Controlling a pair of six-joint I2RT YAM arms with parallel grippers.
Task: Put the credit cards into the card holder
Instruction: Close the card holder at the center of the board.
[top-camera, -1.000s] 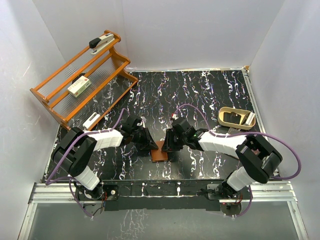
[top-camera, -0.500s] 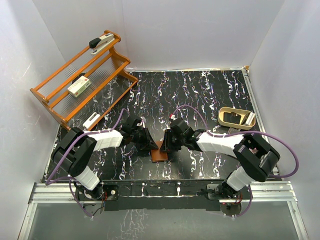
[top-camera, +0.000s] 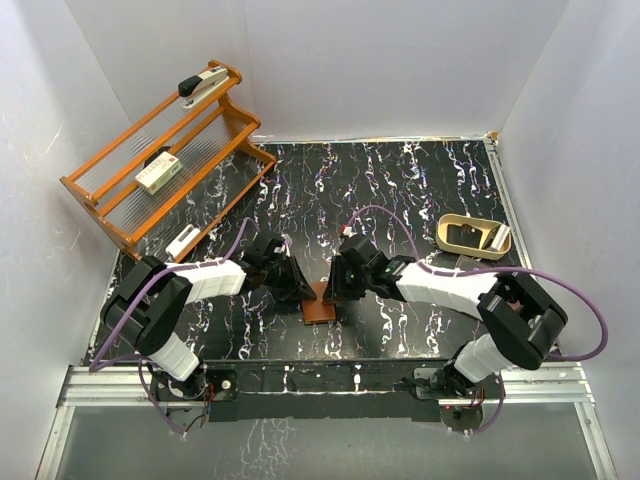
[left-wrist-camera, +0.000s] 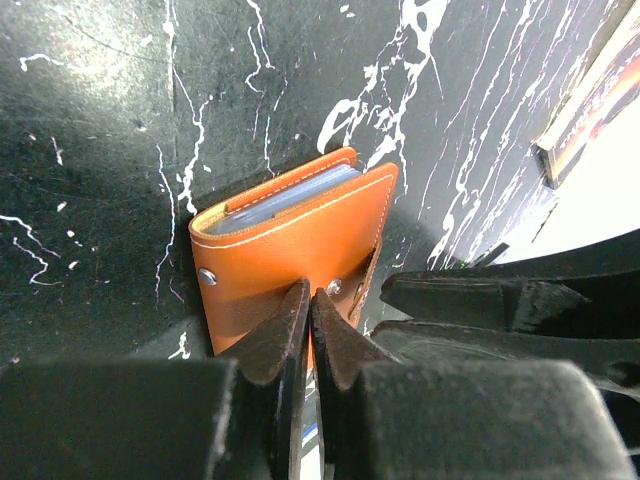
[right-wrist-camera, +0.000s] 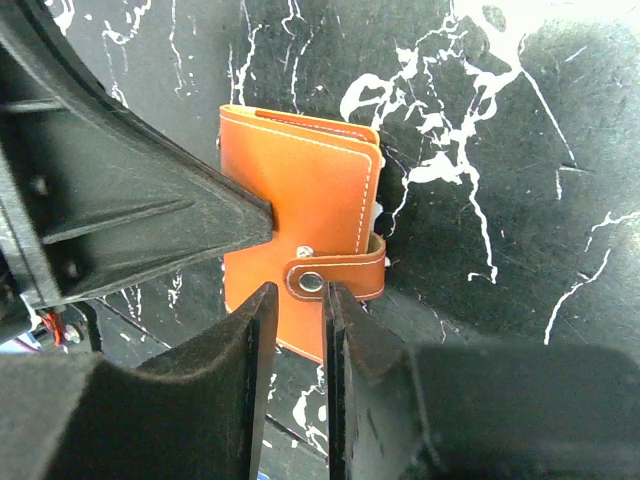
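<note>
folded orange-brown white-stitched card holder (right-wrist-camera: 300, 190); left pincer (left-wrist-camera: 308, 293) closed, right pincer (right-wrist-camera: 297, 291) slightly parted.

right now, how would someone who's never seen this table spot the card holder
On the black marbled table, look toward the near edge, where the left gripper and right gripper meet. The card holder lies folded there: a small orange-brown leather wallet with a snap tab, flat and bright against the black grippers and table.
</note>
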